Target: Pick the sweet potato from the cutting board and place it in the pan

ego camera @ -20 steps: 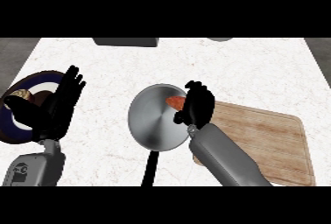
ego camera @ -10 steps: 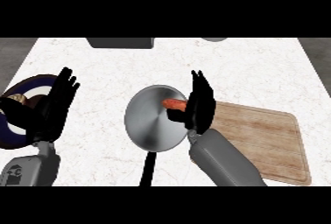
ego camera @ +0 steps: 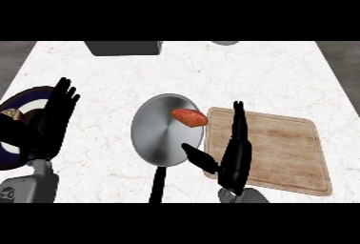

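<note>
Potato in pan, both hands open.

Left hand [ego camera: 55, 116] resting at left edge, fingers straight, over a plate [ego camera: 15, 155]. Pan [ego camera: 165, 138] at centre, with potato [ego camera: 190, 117] lying on its right rim side, apart from any finger. Right hand [ego camera: 235, 152] spread and holding nothing, over the board [ego camera: 288, 152]. Probably stiff, light, rounded and prone to rolling; best grasped across the middle.

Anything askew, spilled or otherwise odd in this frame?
One thing: the sweet potato lies at the pan's right rim, overhanging toward the cutting board, not centred. The right hand is open beside it, holding nothing. The left hand rests open at the left. Nothing spilled or damaged.
</note>
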You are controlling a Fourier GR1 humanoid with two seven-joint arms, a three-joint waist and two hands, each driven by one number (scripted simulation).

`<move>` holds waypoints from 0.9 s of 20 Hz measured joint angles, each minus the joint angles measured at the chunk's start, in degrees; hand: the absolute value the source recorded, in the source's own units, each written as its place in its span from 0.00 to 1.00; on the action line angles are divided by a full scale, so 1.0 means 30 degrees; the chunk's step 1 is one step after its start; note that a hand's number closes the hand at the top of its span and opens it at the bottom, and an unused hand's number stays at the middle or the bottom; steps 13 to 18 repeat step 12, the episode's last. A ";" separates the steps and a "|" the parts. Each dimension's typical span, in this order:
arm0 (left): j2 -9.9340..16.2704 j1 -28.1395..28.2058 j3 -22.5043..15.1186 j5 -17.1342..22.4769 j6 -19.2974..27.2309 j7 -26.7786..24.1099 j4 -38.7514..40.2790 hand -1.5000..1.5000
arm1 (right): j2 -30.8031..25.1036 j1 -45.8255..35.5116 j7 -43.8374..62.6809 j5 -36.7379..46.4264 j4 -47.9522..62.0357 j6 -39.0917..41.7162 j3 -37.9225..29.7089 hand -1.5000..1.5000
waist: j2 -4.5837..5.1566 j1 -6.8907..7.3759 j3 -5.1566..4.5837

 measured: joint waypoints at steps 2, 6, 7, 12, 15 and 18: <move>0.0097 0.0088 0.0082 0.0124 -0.0131 0.0071 -0.0169 0.50 | -0.0821 0.1656 -0.0903 -0.0801 -0.2179 -0.0536 0.0842 0.00 | 0.0005 0.0013 0.0002; 0.0098 0.0010 0.0037 0.0075 -0.0169 0.0205 -0.0323 0.50 | -0.2770 0.5231 -0.2748 -0.1469 -0.5619 -0.1528 0.2709 0.00 | 0.0049 0.0095 -0.0006; 0.0083 0.0213 -0.0003 0.0051 -0.0268 0.0085 -0.0387 0.50 | -0.3352 0.5850 -0.3362 -0.1902 -0.6038 -0.1894 0.2978 0.00 | 0.0061 0.0147 -0.0007; -0.0115 -0.0325 -0.0126 -0.0161 -0.0097 0.0410 -0.0262 0.50 | -0.4624 0.8560 -0.5522 -0.2305 -0.7312 -0.3099 0.4217 0.00 | 0.0104 0.0242 -0.0015; -0.0115 -0.0325 -0.0126 -0.0161 -0.0097 0.0410 -0.0262 0.50 | -0.4624 0.8560 -0.5522 -0.2305 -0.7312 -0.3099 0.4217 0.00 | 0.0104 0.0242 -0.0015; -0.0115 -0.0325 -0.0126 -0.0161 -0.0097 0.0410 -0.0262 0.50 | -0.4624 0.8560 -0.5522 -0.2305 -0.7312 -0.3099 0.4217 0.00 | 0.0104 0.0242 -0.0015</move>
